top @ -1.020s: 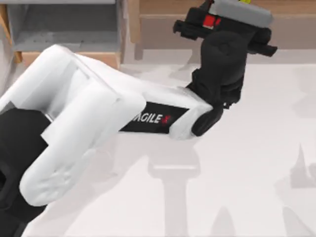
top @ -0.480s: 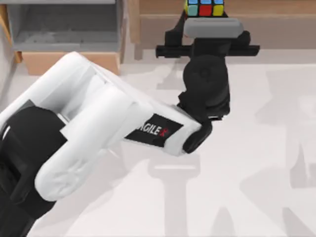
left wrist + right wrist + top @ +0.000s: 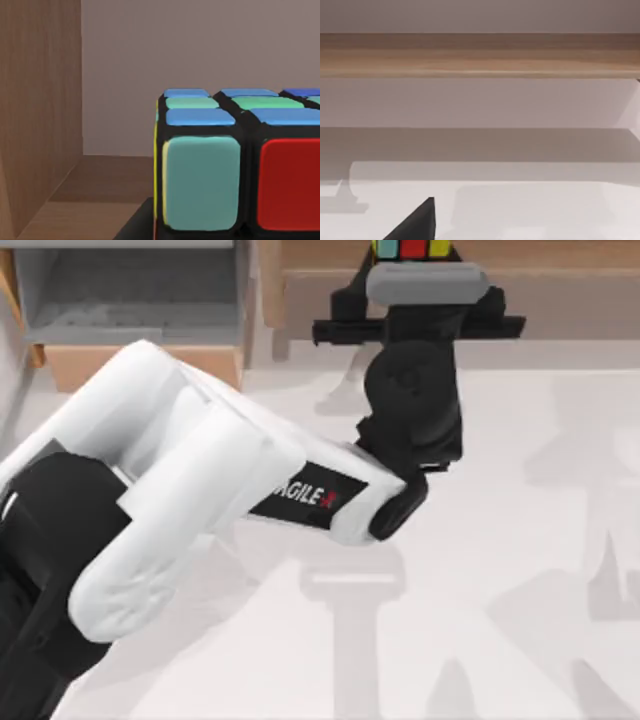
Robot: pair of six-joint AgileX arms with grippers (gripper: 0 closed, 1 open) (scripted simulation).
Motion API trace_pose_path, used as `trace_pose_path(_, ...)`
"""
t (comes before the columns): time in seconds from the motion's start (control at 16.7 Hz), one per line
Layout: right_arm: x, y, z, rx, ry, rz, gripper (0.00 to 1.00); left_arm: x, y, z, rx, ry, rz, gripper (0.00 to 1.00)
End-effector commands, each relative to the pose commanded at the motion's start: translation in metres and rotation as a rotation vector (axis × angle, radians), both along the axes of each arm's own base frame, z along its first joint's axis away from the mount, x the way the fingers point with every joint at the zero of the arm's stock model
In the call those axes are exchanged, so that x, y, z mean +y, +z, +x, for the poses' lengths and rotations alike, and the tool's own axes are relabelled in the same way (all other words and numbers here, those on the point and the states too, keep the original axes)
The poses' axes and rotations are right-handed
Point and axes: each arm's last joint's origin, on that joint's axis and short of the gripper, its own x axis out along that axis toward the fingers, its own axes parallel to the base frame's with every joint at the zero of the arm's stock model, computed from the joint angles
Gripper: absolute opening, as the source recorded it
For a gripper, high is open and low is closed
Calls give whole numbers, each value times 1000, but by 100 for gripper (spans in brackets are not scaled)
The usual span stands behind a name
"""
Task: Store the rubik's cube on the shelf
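Top view puts the left gripper (image 3: 415,270) at the shelf (image 3: 560,255), the rubik's cube (image 3: 412,249) apparently just inside its front edge; whether the fingers clamp it I cannot tell. Released too near the lip, it could tumble onto the desk (image 3: 520,570). Upright, faces square; no long axis.

The left tool (image 3: 415,265) has carried the rubik's cube (image 3: 412,249) farther onto the shelf (image 3: 560,254).
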Motion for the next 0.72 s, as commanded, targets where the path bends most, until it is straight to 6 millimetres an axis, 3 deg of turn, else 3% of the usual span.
trace_pose_path(0.42, 0, 0, 0, 0, 0, 0, 100, 18, 42, 65, -184, 25, -159, 0)
trace_pose_path(0.54, 0, 0, 0, 0, 0, 0, 100, 18, 46, 80, -174, 29, -148, 0)
trace_pose_path(0.72, 0, 0, 0, 0, 0, 0, 100, 12, 35, 92, -80, 27, -67, 0)
